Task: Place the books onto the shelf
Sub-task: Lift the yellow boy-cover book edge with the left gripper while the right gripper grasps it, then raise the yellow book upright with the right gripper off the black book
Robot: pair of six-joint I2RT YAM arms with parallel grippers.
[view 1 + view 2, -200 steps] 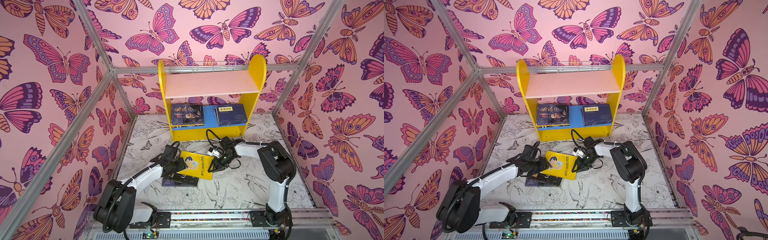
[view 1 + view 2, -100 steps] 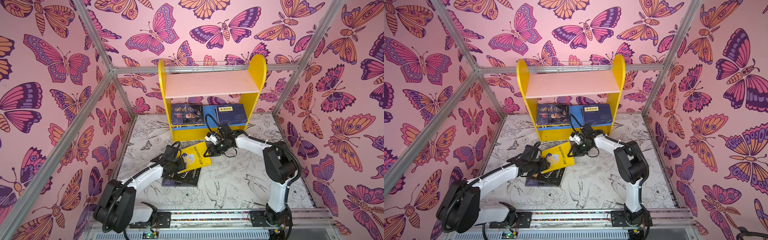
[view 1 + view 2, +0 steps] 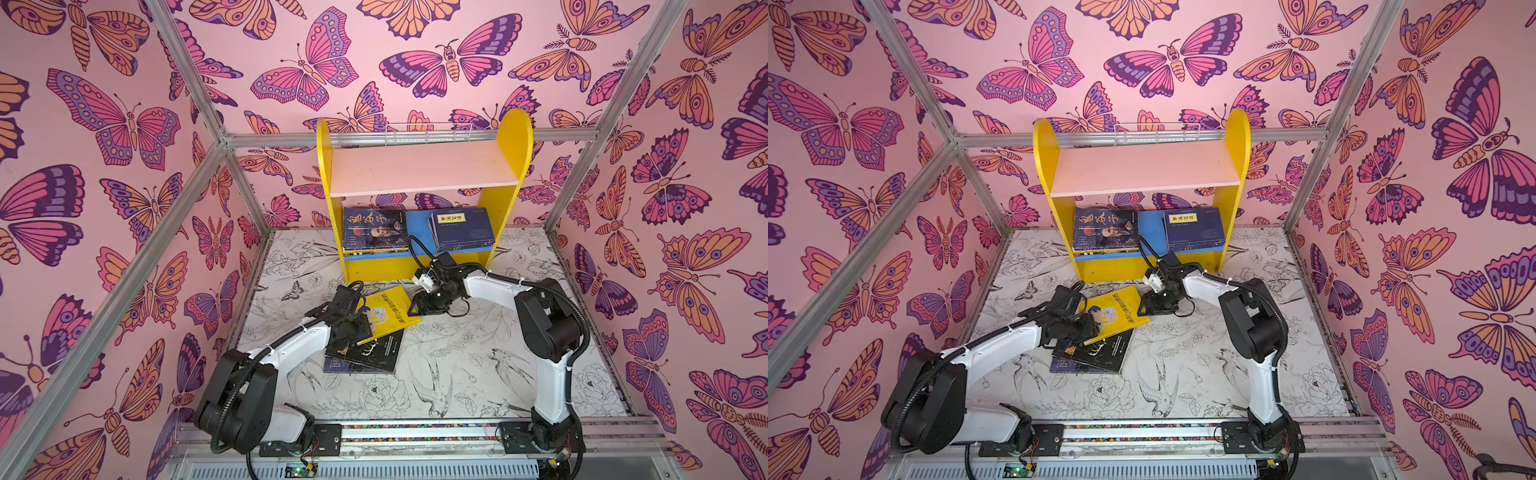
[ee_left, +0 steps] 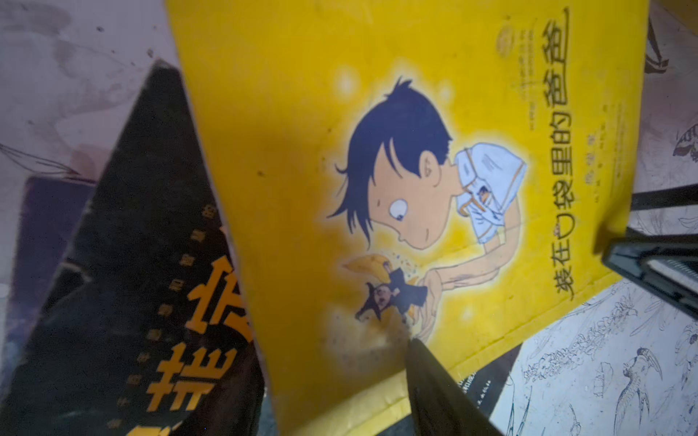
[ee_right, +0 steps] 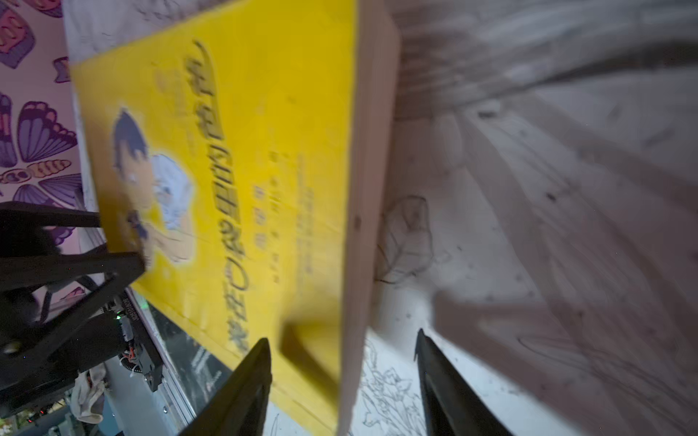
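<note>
In both top views the shelf [image 3: 424,170] stands at the back of the worktop [image 3: 457,374]. A dark portrait book [image 3: 374,228] and navy books [image 3: 461,230] lie on its blue lower board. Just in front of the shelf the yellow book [image 3: 388,311] sits tilted, its far end over a black book [image 3: 370,353] that lies flat, farther from the shelf. The left pincer [image 3: 360,326] grasps the yellow book at the end away from the shelf. The right pincer [image 3: 415,306] is beside the book's corner, nearer the shelf, with its jaws spread.

In the left wrist view the yellow book [image 4: 340,151], with its cartoon boy, overlaps the black book [image 4: 151,302]. One finger [image 4: 434,385] of the left pincer presses on the cover.

In the right wrist view the right pincer [image 5: 343,336] is released, its jaws straddling the raised page edge of the yellow book [image 5: 245,170] without clamping it. At the book's far corner the fingers [image 5: 75,260] of the left pincer close on it.
</note>
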